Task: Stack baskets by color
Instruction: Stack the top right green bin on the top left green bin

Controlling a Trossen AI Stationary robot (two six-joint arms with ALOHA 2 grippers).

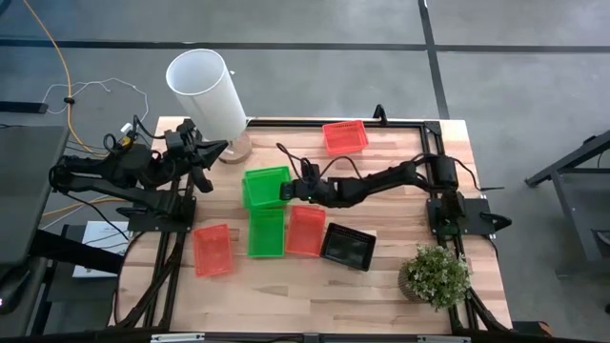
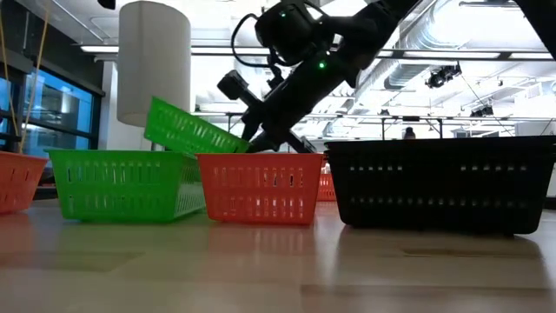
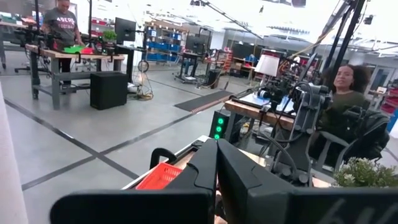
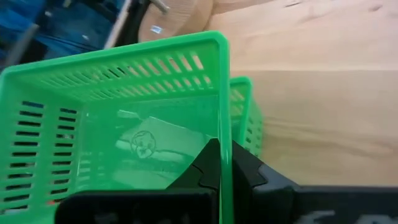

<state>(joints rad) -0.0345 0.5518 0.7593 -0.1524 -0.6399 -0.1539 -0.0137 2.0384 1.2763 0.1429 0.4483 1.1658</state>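
The right fingers were clamped on the near wall of a green basket, which hung tilted off the table with its open side up and its far end higher, as the low view showed. From the fingers the basket reached outward, away from the wrist, toward the left arm's side. In the right wrist view a second green basket lay on the table just beyond and below the held one; I judged this the stacking target, its long axis running across the held basket's reach, so the held basket would likely need turning before it nests. A red basket and a black basket sat beside the target, nearer the table's front edge. The right arm stretched low across the table, wrist angled down. The left fingers were pinched shut on nothing, parked at the far left edge by the white cylinder, well apart from the baskets.
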